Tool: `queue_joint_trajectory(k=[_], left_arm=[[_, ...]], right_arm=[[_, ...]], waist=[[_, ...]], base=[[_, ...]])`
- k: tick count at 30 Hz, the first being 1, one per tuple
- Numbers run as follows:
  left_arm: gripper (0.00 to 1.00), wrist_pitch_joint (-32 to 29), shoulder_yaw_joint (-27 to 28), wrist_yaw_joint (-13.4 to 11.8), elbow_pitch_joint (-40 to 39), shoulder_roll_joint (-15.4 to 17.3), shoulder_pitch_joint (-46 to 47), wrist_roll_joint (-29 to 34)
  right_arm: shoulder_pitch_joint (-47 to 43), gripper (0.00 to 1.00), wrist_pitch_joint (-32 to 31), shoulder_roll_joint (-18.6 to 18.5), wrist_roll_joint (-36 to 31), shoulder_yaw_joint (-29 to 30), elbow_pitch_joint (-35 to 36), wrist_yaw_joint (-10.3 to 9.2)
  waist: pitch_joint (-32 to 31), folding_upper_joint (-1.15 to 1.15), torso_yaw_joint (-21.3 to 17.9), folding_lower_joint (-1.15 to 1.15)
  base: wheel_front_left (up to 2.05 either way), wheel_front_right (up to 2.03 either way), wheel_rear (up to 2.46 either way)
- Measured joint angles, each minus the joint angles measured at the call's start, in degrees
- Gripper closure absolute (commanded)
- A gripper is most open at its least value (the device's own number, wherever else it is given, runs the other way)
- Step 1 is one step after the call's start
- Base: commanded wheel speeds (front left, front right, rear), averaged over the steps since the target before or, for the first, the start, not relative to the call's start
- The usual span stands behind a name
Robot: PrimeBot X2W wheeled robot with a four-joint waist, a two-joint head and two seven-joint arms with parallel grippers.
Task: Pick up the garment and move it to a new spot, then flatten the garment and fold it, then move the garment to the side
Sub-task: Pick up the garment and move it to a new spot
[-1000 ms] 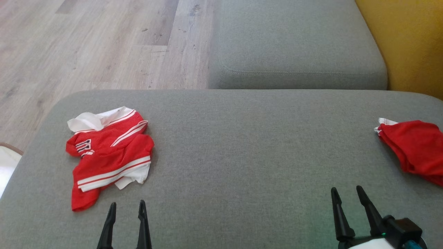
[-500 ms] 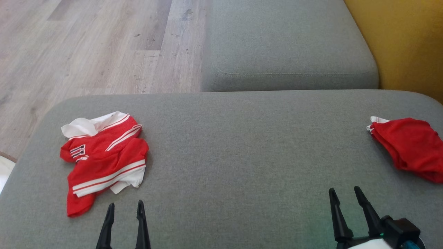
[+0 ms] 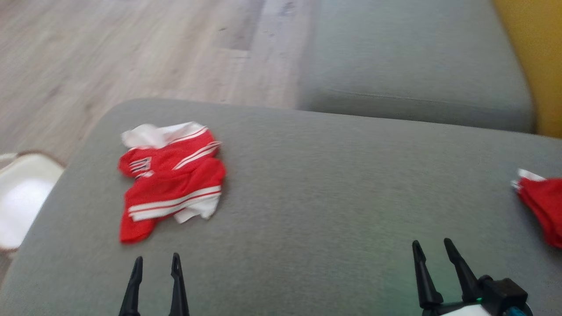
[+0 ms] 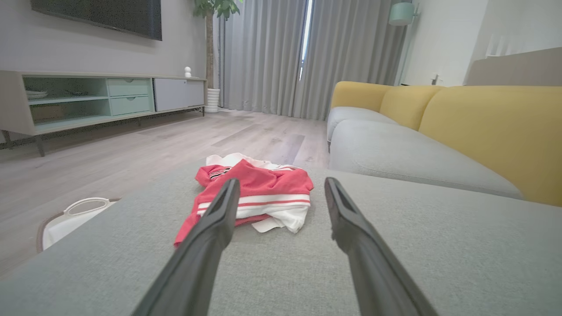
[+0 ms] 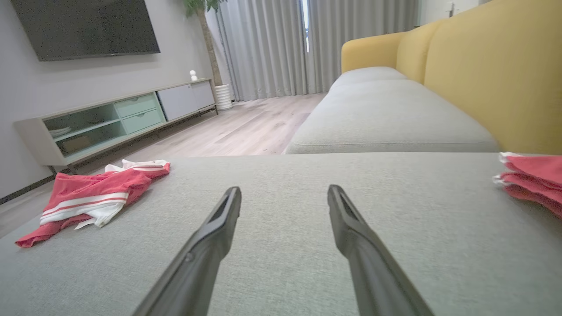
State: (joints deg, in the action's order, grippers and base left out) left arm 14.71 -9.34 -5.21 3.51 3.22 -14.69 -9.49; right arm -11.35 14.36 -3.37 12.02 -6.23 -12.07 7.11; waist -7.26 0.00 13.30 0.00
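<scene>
1. Garment: a crumpled red top with white stripes and a white collar. It lies on the left part of a wide grey cushion, near the left edge. The head view is a little blurred.
2. At the lower left of the head view, the left gripper has its two dark fingers spread and holds nothing. It sits just short of the garment, not touching it. In the left wrist view, the garment lies straight ahead, beyond the fingertips.
3. At the lower right, the right gripper is also spread wide and empty. It is over bare cushion, well apart from the garment. In the right wrist view, the garment lies far off to the left.
4. A second red cloth with white trim lies at the cushion's right edge. It looks layered in the right wrist view.
5. Beyond the cushion is a grey sofa seat with a yellow backrest. Pale wooden floor lies to the left. A white basket stands on the floor beside the cushion's left edge.
</scene>
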Motion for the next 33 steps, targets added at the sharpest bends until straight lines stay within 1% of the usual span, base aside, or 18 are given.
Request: queue_joint_trajectory(k=[6,7,13,18,22,24,26,29,33], left_arm=[[0.00,0.00,1.43,0.24,-0.35,0.00,-0.01,0.83],[0.00,0.00,1.43,0.24,-0.35,0.00,-0.01,0.83],[0.00,0.00,2.93,0.75,-0.89,0.00,0.01,1.19],[0.00,0.00,3.72,0.75,-1.90,0.00,0.32,1.13],[0.00,0.00,3.89,2.00,-2.23,0.09,1.54,1.34],[0.00,0.00,4.26,2.83,-2.87,0.62,4.08,1.58],[0.00,0.00,5.54,3.45,-3.81,2.05,7.96,2.05],[0.00,0.00,7.72,4.83,-4.69,4.91,15.96,2.09],[0.00,-0.91,8.10,7.46,-2.63,8.00,28.49,1.98]], right_arm=[[0.18,0.00,0.00,0.33,0.00,-0.48,-0.01,0.00],[0.18,0.00,0.00,0.33,0.00,-0.48,-0.01,0.00],[0.38,0.00,0.00,0.51,0.00,-0.40,-0.01,0.00],[2.03,0.00,0.00,0.44,0.00,-1.10,-0.51,0.00],[2.35,0.00,0.00,0.00,-0.02,-1.01,-0.48,0.00],[2.33,0.00,0.00,-0.54,-0.41,-0.92,-0.41,0.00],[2.32,0.00,0.00,-1.37,-0.84,-0.94,0.02,0.00],[2.59,0.00,0.00,-3.59,-1.76,-1.16,0.74,0.00],[5.30,0.00,0.00,-7.25,-2.35,-1.81,1.31,0.00]], waist=[[0.81,0.00,6.47,0.00],[0.81,0.00,6.47,0.00],[1.86,0.00,11.80,0.00],[3.79,0.00,13.62,0.01],[4.92,0.00,14.59,0.00],[5.54,0.00,14.88,0.00],[6.58,0.00,14.76,0.00],[9.17,0.00,14.22,0.00],[13.45,0.00,13.10,0.01]], base=[[0.00,0.00,0.00],[0.00,0.00,0.00],[0.00,0.00,0.00],[0.00,0.00,0.00],[0.00,0.00,0.00],[0.00,0.00,0.00],[0.00,0.00,0.00],[0.00,0.00,0.00],[0.00,0.00,0.00]])
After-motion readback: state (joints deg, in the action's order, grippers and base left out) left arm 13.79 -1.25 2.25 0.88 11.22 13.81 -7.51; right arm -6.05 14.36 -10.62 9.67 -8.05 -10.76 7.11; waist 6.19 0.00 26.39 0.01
